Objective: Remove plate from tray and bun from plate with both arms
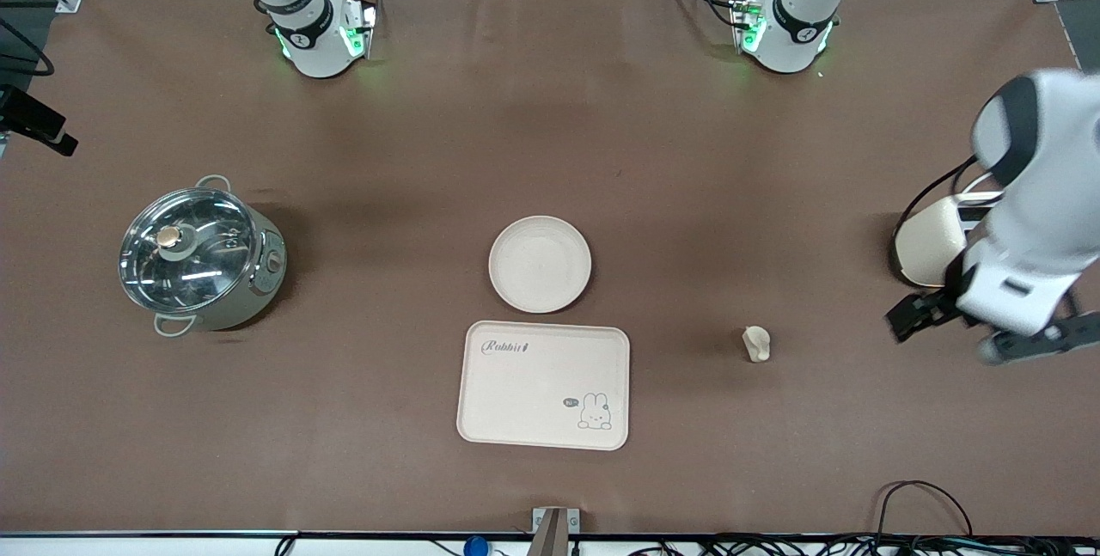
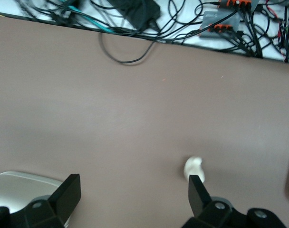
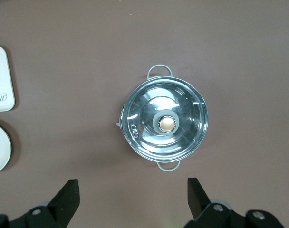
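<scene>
Brown covering spreads over the whole table (image 1: 550, 135), and on it, besides a toaster partly hidden by the left arm, we see four things, largest first. We find the rectangular cream tray (image 1: 543, 385) with its rabbit drawing near the middle of the table's edge closest to the front camera. A lidded steel pot (image 1: 199, 255) with a glass lid and brass knob stands toward the right arm's end of the table. We see the round cream plate (image 1: 540, 264) just beside the tray, a little farther from the front camera, with a narrow gap between them. We spot the small pale bun (image 1: 757, 343) lying alone on the bare covering, between the tray and the left arm's end of the table, apart from both.

We see the left gripper (image 2: 134, 194) hanging over the left arm's end of the table with its fingers spread wide and nothing between them; the bun shows by one fingertip in the left wrist view. We see the right gripper (image 3: 133, 195) high over the pot, its fingers likewise wide apart and holding nothing.
</scene>
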### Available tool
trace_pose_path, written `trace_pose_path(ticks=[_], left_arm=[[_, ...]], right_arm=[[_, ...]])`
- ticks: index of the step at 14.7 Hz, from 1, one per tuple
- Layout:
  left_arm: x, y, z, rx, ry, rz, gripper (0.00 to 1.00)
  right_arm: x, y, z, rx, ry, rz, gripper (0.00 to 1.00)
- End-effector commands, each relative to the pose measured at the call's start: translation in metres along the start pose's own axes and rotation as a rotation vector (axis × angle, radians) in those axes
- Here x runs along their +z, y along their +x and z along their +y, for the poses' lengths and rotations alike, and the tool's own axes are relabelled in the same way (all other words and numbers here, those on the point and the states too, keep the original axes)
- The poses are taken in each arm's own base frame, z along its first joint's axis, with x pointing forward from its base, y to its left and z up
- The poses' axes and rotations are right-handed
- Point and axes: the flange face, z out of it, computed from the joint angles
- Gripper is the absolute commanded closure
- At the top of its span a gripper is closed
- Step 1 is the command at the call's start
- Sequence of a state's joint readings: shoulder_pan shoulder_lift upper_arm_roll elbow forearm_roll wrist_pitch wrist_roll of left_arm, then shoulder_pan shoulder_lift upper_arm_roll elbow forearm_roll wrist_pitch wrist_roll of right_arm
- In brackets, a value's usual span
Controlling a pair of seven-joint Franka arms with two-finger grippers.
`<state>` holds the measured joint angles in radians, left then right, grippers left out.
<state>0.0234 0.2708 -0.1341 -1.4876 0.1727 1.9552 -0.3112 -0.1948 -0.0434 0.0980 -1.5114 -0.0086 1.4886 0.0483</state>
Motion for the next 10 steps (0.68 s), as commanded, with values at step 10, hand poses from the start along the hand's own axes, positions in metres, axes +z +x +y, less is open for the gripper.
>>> trace_pose_path(ticks=[10], left_arm=[[-0.145, -0.109, -0.032, 0.181, -0.085, -0.195, 0.0]], right_arm=[[-0.008, 0.001, 0.004, -0.01, 0.05, 0.016, 0.0]])
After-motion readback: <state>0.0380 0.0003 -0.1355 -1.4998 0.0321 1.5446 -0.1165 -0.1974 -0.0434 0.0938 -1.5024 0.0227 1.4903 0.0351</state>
